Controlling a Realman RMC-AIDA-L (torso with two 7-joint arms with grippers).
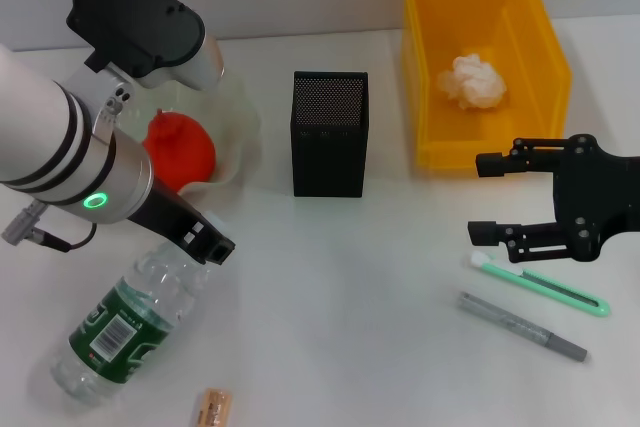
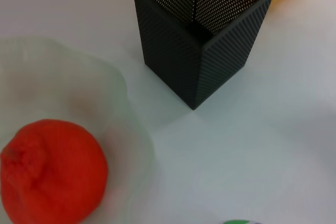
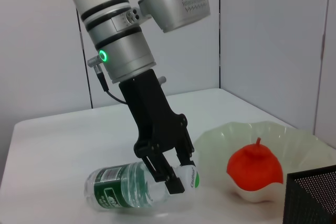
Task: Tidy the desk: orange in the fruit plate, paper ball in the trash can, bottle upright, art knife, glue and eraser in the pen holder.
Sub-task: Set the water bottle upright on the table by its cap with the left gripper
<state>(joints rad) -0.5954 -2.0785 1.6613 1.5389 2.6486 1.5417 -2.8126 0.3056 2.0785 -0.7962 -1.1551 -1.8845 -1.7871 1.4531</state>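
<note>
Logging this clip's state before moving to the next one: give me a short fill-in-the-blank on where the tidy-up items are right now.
1. The orange sits in the ____.
2. The paper ball lies inside the ____.
3. The bottle lies on its ____, with the left end effector at its cap end.
4. The pen holder holds ____.

Missing words: fruit plate; trash can; side; nothing

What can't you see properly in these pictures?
- Bottle: in the head view the left gripper covers its cap; the left wrist view shows only a green sliver at the edge.
- Eraser: cut off by the head view's bottom edge.
- Pen holder: cut by the right wrist view's corner.
</note>
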